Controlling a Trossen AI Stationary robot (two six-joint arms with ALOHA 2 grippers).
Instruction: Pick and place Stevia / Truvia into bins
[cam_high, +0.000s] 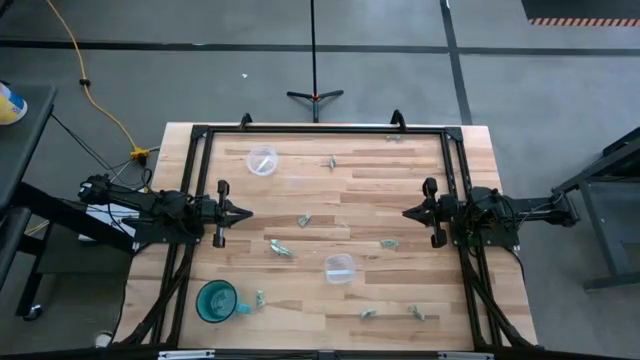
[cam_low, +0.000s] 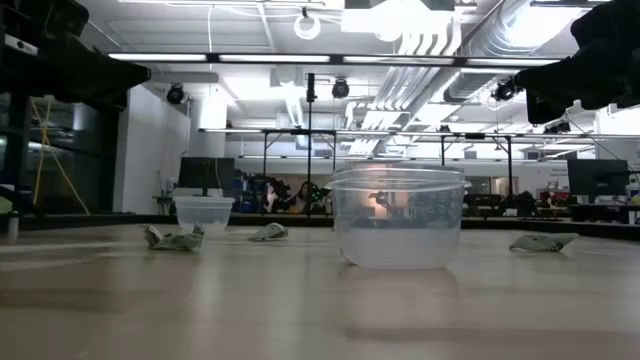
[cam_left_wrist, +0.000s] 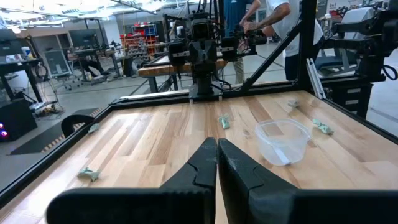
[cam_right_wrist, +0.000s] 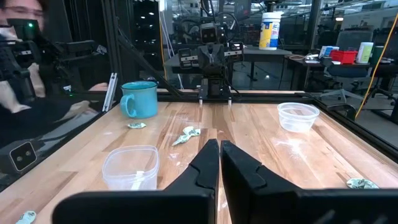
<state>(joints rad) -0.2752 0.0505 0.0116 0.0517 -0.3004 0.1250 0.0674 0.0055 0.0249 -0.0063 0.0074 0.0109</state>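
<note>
Several small pale green and white sachets lie flat and scattered on the wooden table, among them one (cam_high: 304, 221) near the middle, one (cam_high: 280, 248) and one (cam_high: 390, 243). One clear cup (cam_high: 262, 160) stands toward the far left and another clear cup (cam_high: 339, 268) toward the near middle, each on its base. The near cup (cam_low: 398, 217) stands near the middle of the low view. My left gripper (cam_high: 245, 212) hovers slightly open at the left side, and my right gripper (cam_high: 408, 212) hovers shut at the right side. They point at each other and hold nothing. The fingers show in the left wrist view (cam_left_wrist: 217, 155) and the right wrist view (cam_right_wrist: 219, 149).
A teal handled cup (cam_high: 216, 300) stands at the near left corner, with a sachet (cam_high: 259, 298) beside it. A black frame (cam_high: 320, 130) runs along the table's far and side edges. People show beyond the table: some (cam_left_wrist: 273, 18) in the left wrist view and one (cam_right_wrist: 18, 37) in the right wrist view.
</note>
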